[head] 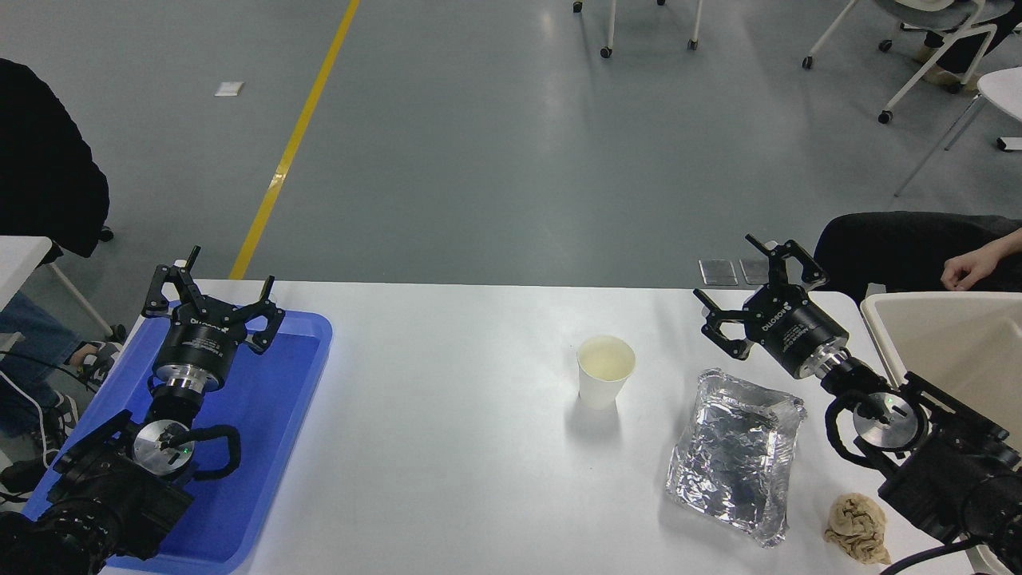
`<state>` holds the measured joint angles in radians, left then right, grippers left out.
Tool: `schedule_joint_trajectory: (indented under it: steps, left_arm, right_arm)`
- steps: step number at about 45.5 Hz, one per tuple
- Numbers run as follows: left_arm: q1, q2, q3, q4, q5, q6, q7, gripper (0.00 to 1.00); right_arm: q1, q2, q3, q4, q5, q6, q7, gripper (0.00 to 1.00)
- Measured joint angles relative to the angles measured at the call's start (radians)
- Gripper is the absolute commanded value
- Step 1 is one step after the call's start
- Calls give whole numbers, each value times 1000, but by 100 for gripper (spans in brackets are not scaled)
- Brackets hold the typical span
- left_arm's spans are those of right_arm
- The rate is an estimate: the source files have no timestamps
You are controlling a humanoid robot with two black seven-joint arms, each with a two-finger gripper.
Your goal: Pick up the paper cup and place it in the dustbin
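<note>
The white paper cup stands upright in the middle of the white table, its cream inside showing. The beige dustbin is at the right edge, partly cut off. My right gripper is open and empty, hovering above the table's far right part, to the right of the cup and left of the dustbin. My left gripper is open and empty, parked over the blue tray at the lower left.
A crumpled silver foil tray lies right of the cup, below my right gripper. A crumpled brown paper wad lies near the front right. A person's hand and dark sleeve rest behind the dustbin. Another person sits at far left.
</note>
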<state>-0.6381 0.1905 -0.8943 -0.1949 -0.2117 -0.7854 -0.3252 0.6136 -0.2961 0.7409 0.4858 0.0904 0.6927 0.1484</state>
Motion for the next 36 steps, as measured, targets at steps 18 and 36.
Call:
schedule_joint_trajectory:
  steps: [18,36]
  left_arm:
    - [0,1,0,0,0,0,0,100]
    - [0,1,0,0,0,0,0,100]
  right_arm:
    - [2,-1,-1,2,-5,0,-1,100]
    - [36,2,-19,10,-51,-3,-2,100]
